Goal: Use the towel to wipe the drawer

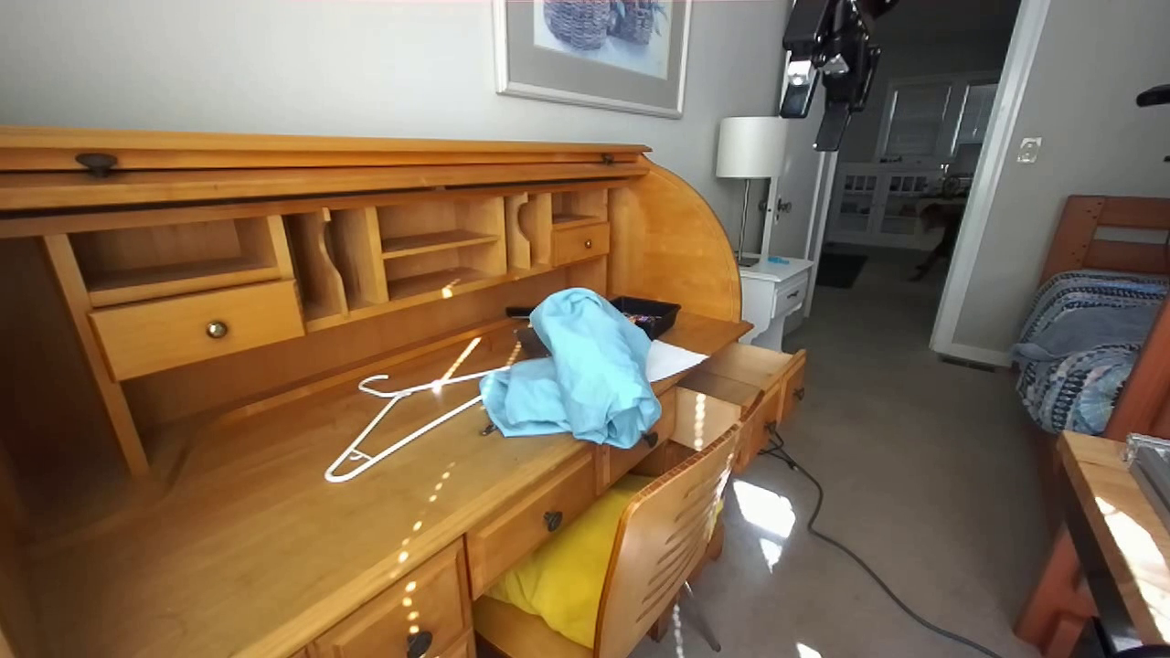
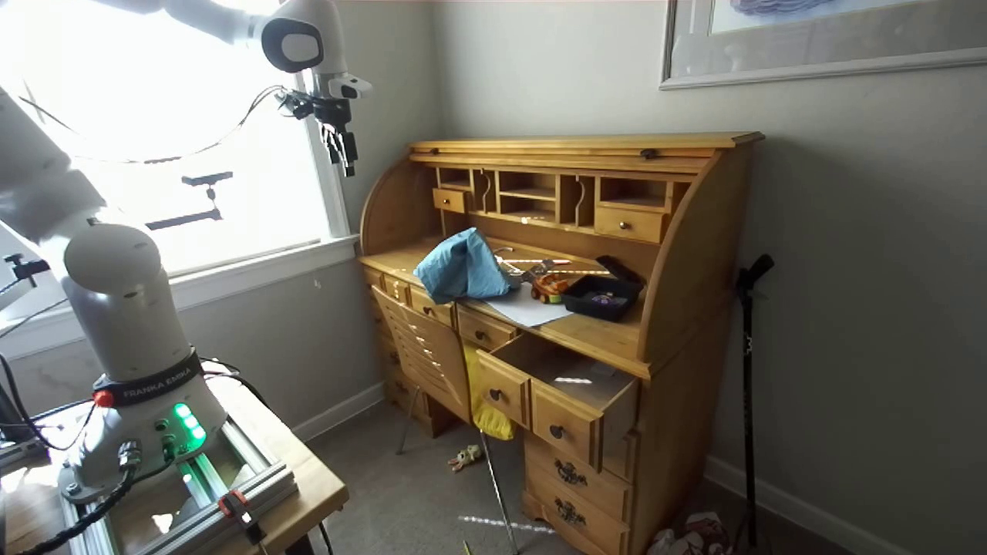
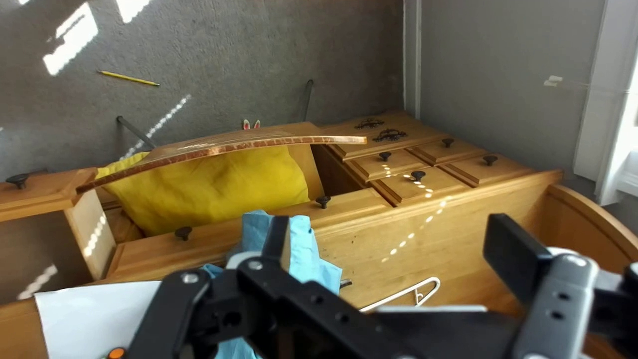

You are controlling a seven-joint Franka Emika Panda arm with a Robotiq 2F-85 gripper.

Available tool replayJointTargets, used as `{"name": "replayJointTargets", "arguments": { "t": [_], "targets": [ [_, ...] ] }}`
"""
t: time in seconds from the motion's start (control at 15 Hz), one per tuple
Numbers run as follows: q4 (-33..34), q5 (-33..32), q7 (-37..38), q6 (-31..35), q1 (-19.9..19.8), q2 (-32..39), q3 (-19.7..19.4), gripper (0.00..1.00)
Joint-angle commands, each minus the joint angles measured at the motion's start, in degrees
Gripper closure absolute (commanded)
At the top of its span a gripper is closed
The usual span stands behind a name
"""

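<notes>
The light blue towel (image 1: 594, 366) lies crumpled in a raised heap on the front edge of the wooden desk. It also shows in an exterior view (image 2: 463, 266) and in the wrist view (image 3: 304, 254), partly hidden behind a finger. A desk drawer (image 2: 567, 422) stands pulled out at the desk's right end, its inside partly visible; its side shows in an exterior view (image 1: 708, 416) and in the wrist view (image 3: 82, 234). My gripper (image 3: 391, 247) is open with nothing between its fingers. It hangs high above the desk, apart from the towel, in both exterior views (image 1: 816, 114) (image 2: 345, 160).
A white hanger (image 1: 402, 416), a black tray (image 2: 601, 297), an orange toy (image 2: 549, 287) and white paper (image 2: 528, 308) lie on the desktop. A chair (image 2: 420, 347) with a yellow cushion (image 3: 214, 189) stands against the desk front. The roll-top (image 1: 366, 151) rises behind.
</notes>
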Motion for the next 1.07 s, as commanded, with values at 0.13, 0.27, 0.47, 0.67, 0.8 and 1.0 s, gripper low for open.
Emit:
{"name": "replayJointTargets", "arguments": {
  "t": [0.13, 0.27, 0.47, 0.67, 0.8, 1.0],
  "targets": [
    [-1.0, -3.8, 4.1, 16.7, -1.1, 4.2, 0.8, 0.0],
    [-1.0, -6.9, 5.7, 26.7, -1.7, 7.6, 1.1, 0.0],
    [0.6, -15.0, 10.4, 35.1, -3.1, 13.8, 1.5, 0.0],
    [3.6, -26.9, 19.0, 39.7, -4.0, 20.8, 1.1, 0.0],
    [7.5, -35.2, 25.6, 41.5, -4.2, 26.7, 0.9, 0.0],
    [13.7, -45.0, 34.2, 40.0, -1.9, 34.2, -1.1, 0.0]
  ]
}}
